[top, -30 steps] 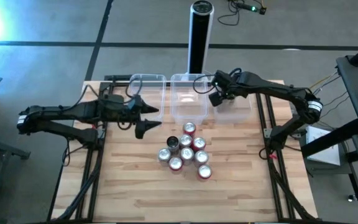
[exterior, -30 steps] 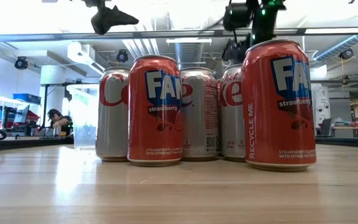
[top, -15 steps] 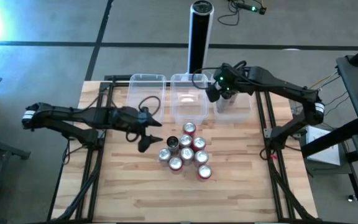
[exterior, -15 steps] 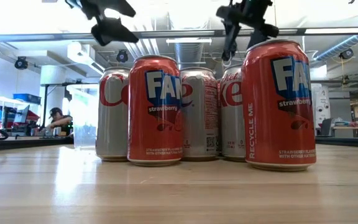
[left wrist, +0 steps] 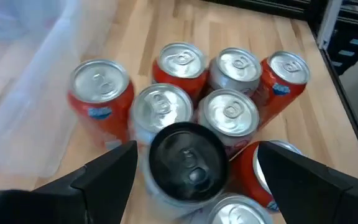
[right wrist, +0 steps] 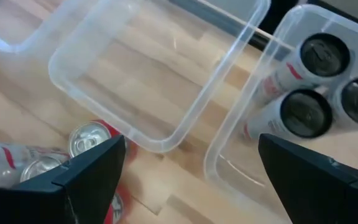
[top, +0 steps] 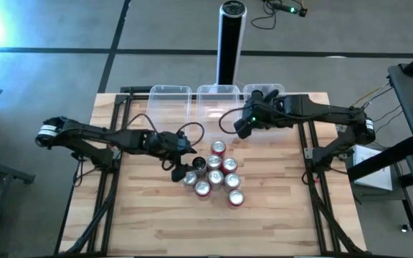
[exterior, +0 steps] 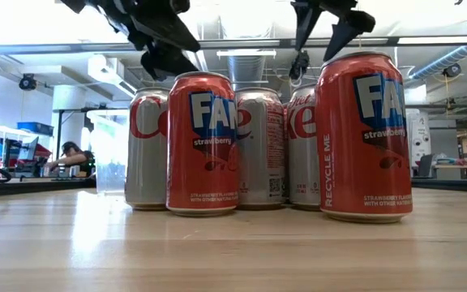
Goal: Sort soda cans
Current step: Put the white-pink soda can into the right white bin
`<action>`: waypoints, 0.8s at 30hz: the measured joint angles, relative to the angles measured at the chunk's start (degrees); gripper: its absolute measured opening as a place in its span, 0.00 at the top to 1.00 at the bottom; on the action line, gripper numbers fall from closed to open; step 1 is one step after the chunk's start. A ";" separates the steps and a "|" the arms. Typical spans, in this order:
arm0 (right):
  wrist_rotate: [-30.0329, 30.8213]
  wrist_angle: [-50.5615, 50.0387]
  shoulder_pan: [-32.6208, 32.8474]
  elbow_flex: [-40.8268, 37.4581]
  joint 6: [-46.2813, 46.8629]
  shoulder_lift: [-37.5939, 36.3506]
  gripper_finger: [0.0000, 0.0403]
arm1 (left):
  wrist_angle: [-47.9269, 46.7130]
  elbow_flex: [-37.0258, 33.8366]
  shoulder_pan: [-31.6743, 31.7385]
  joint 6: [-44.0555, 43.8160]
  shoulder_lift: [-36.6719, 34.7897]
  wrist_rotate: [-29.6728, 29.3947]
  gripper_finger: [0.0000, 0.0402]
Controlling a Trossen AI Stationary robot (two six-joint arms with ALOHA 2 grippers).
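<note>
Fingers spread wide and empty, the left gripper [left wrist: 194, 168] has swung in from the table's left to straddle the black-topped can [left wrist: 187, 155] in the red-and-silver soda can cluster [top: 214, 174]; the open, empty right gripper [top: 243, 127] has risen above the clear plastic bins [top: 216, 92], so a fresh pick seems imminent.

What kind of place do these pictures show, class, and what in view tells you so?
Probably a robotics lab or workshop: two robot arms work over a wooden table on a metal frame, soda cans beside clear plastic bins, and the low view shows exposed ceiling ducts.
</note>
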 joint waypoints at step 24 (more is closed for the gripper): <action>0.47 -0.45 1.17 -0.02 -1.93 -0.54 0.10 | 2.42 0.81 -0.11 -4.70 11.34 -4.39 0.35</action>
